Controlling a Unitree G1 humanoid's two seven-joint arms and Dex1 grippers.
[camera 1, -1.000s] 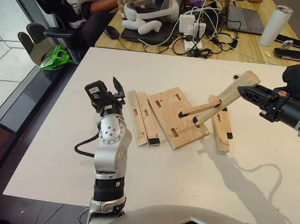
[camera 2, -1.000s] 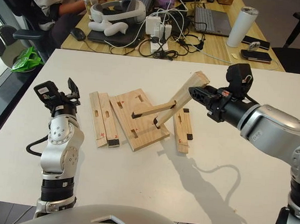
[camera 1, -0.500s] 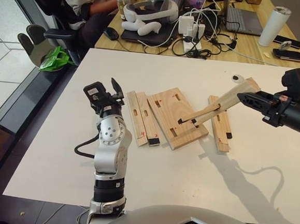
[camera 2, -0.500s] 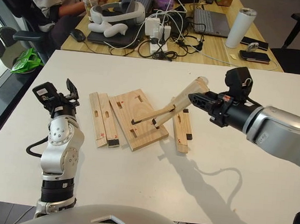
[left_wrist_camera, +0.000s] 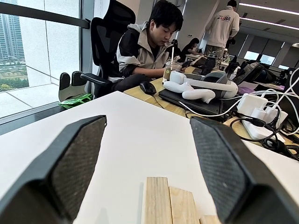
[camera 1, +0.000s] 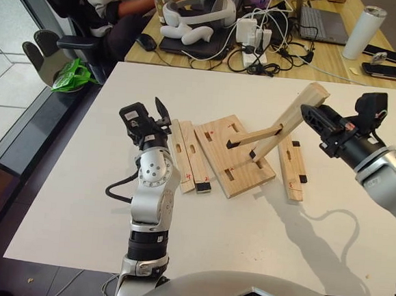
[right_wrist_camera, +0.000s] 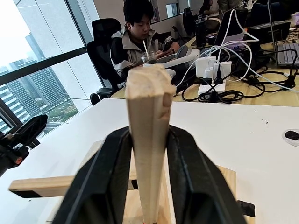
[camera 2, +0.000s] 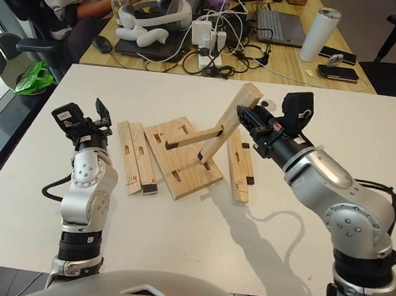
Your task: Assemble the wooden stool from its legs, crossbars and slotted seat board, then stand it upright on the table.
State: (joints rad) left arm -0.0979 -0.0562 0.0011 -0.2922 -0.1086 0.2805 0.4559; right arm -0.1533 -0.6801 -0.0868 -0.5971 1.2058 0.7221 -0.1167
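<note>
While R gripper (camera 1: 309, 114) clamps a leg (camera 1: 286, 120) w/ crossbar (camera 1: 254, 135) attached over the seat board (camera 1: 217, 160), L gripper (camera 1: 161, 115) sits open, empty — other legs (camera 1: 190, 158) loose, assy barely begun.

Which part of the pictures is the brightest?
Right wrist view: past the wooden leg, the window is washed nearly white by daylight. Left wrist view: ceiling light strips glow. Left eye view: the white table is evenly lit, without glare.

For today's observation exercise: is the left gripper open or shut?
Open. The left gripper has its pads spread apart, bare table visible between them.
</note>
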